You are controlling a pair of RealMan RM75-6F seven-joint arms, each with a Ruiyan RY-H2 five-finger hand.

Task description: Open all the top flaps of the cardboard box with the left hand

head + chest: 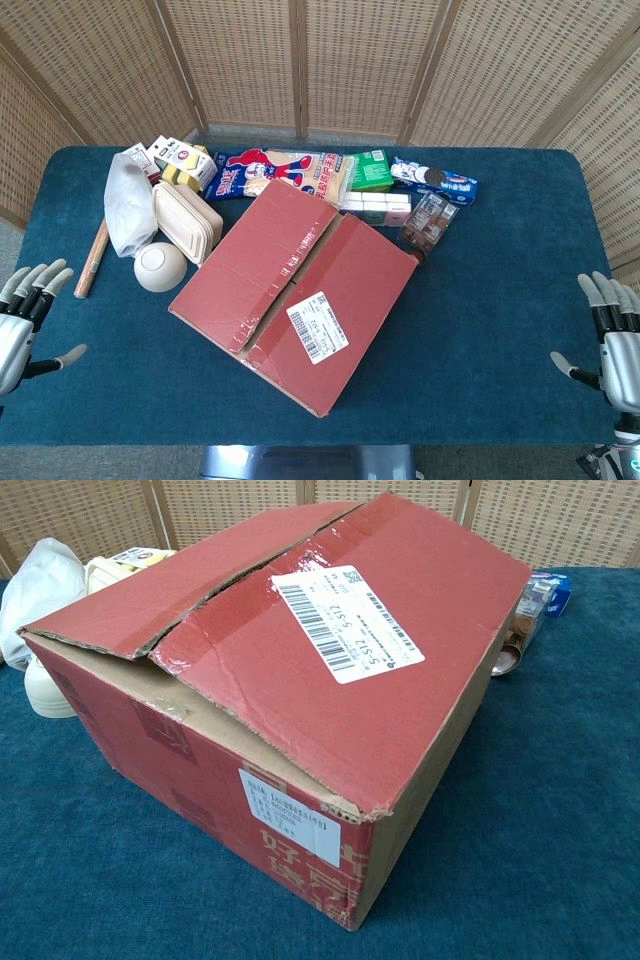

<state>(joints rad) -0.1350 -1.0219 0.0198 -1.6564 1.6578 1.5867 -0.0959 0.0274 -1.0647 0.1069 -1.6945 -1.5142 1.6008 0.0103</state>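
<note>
The cardboard box stands on the blue table, one corner toward the camera. Its two top flaps lie closed, the seam between them slightly parted. A white barcode label sits on the right flap. A white bag lies behind the box at the left.

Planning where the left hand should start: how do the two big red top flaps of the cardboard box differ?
The flap with the white barcode label carries that sticker; the plain red flap has none. In the chest view the plain flap's near corner is torn and ragged along the seam, while the labelled flap's seam edge looks straighter and glossy with tape. Both are red, lie closed and meet at the centre seam.
</note>
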